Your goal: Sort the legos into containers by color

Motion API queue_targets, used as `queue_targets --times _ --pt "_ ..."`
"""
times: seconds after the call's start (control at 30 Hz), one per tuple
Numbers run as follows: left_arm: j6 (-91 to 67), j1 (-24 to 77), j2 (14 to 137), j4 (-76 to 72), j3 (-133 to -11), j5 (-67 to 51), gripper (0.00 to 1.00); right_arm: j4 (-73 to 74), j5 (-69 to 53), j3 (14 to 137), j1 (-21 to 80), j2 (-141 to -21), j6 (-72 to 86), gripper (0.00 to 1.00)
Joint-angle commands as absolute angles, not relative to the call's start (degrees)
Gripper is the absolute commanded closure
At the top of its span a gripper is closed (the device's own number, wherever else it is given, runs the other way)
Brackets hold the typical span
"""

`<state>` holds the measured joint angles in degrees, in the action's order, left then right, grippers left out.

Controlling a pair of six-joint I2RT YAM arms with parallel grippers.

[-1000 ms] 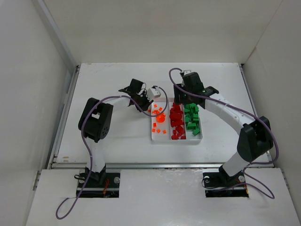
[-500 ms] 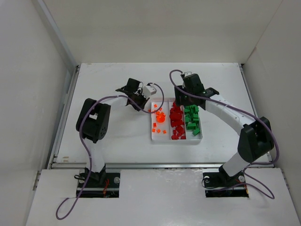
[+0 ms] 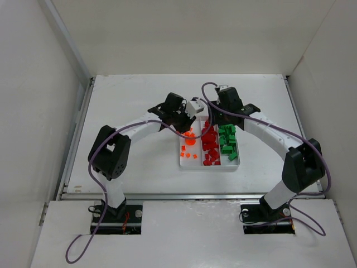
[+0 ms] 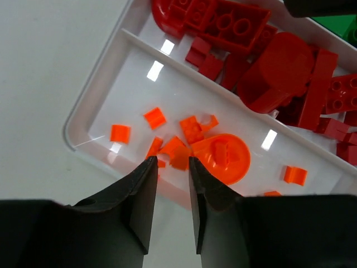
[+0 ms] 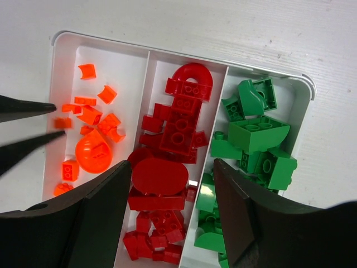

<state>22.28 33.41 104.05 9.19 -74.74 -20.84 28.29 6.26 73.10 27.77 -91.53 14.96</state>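
In the top view the left arm (image 3: 134, 127) rises from its base at the lower left, bends at a dark elbow, and reaches up and to the right toward the middle of the frame. The right arm (image 3: 268, 131) rises from the lower right, bends at its elbow, and reaches up and to the left. Both wrists are close to each other near the centre.

The left gripper (image 4: 170, 162) points downward, and its two dark fingers (image 4: 142, 206) stand with only a narrow gap, nothing pressed between them. The right gripper (image 5: 172, 164) also looks down, its fingers (image 5: 103, 212) wide apart and empty.
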Motion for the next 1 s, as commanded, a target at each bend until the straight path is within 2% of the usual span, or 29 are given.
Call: queue_targets --times 0.0,0.1,0.23,0.33,0.5,0.67,0.7,0.8,0.97 --pt "21.8 34.4 105.9 9.0 -75.1 -21.1 0.73 26.4 7.1 73.7 27.1 -89.1 14.8 0.34" --pt "21.8 35.2 105.9 9.0 -75.1 -20.0 0.55 26.9 7.1 73.7 27.1 -89.1 14.8 0.34" --pt "21.3 35.2 105.9 10.5 -77.4 -18.2 0.39 26.9 7.6 73.0 27.1 -88.6 14.8 0.34" --pt "18.0 33.4 105.3 11.1 -78.8 -16.7 0.39 26.3 7.0 72.5 27.1 -88.6 15.3 0.34" --pt "11.3 29.7 103.3 11.6 -79.4 -13.7 0.5 25.2 5.8 71.3 27.7 -89.1 15.9 0.34" --pt "11.6 28.9 100.6 10.1 -76.2 -13.6 0.76 25.2 5.8 75.0 30.6 -93.3 16.4 0.34" --pt "11.6 28.9 100.6 10.1 -75.5 -13.6 0.78 25.8 6.9 76.0 31.7 -94.5 17.0 0.34" --pt "13.2 28.4 100.6 10.1 -74.2 -13.0 0.83 25.8 8.3 79.4 32.4 -99.1 18.3 0.37" --pt "16.1 26.6 101.2 8.2 -71.0 -13.0 0.8 24.6 8.3 81.1 32.4 -102.0 20.0 0.39"
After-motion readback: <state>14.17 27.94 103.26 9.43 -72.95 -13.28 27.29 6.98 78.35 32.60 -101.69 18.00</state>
